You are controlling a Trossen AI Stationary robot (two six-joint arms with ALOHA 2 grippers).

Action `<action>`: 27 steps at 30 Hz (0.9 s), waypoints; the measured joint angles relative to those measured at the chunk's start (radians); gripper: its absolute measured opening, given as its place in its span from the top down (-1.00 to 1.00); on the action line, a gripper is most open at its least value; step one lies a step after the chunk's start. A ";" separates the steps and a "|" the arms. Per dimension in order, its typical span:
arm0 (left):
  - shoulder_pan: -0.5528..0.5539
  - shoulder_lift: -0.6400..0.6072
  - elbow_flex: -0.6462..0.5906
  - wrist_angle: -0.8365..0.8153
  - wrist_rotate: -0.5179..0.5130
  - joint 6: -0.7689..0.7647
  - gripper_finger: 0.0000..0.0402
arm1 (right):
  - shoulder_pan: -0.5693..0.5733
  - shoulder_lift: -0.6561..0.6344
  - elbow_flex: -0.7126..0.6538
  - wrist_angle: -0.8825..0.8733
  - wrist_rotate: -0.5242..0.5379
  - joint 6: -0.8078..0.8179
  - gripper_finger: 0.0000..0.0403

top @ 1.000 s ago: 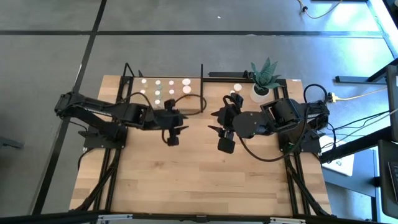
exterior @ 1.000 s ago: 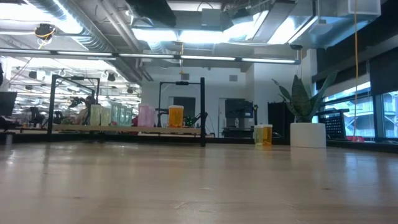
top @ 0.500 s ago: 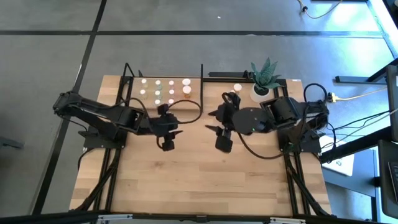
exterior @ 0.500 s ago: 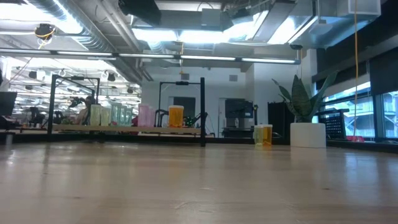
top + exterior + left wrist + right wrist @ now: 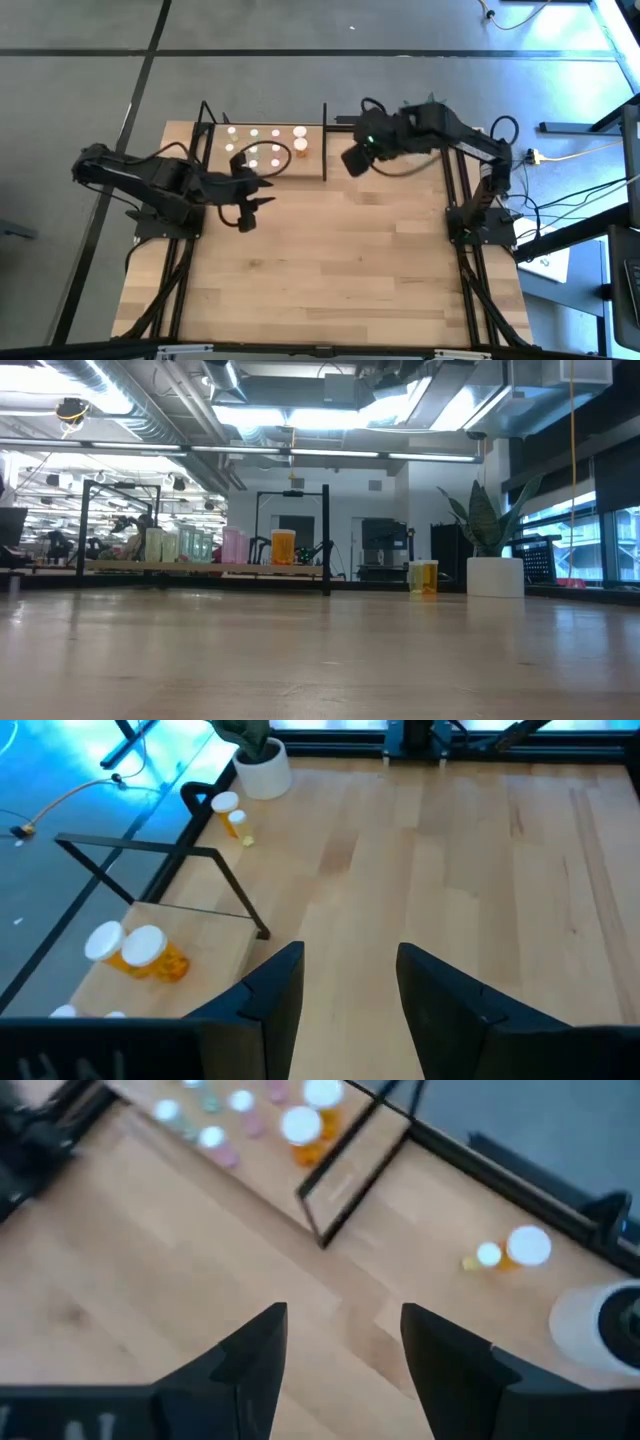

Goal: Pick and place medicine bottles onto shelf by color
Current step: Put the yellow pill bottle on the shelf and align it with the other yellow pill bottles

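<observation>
The shelf stands at the table's far left with an upright black end bar. Several tiny white-capped bottles stand on it in rows; the low view shows them as green, pink and orange. An orange bottle and a smaller yellow one stand on the table beyond the end bar, next to the white plant pot; they also show in the left wrist view. My left gripper is open and empty, near the shelf's front edge. My right gripper is open and empty, raised just right of the end bar.
The white pot with a green plant stands at the far right of the table. Bare wooden tabletop fills the middle and near half. The shelf's black frame rises between the left gripper and the two loose bottles.
My right gripper has swung from the table's middle toward the far edge, ending beside the shelf's end bar, its arm now over the plant. My left gripper has drawn back toward the table's left edge. No bottle has moved.
</observation>
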 joint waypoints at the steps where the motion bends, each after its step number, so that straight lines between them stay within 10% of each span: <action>1: 0.000 -0.007 0.000 -0.004 -0.001 0.000 0.24 | -0.026 0.010 -0.006 0.006 -0.020 0.004 0.02; 20: 0.048 -0.030 0.000 -0.002 -0.192 0.007 0.24 | -0.451 0.061 -0.469 0.189 -0.232 -0.020 0.02; 27: 0.146 -0.030 0.000 -0.002 -0.192 0.008 0.24 | -0.503 0.061 -0.588 0.334 -0.277 -0.709 0.02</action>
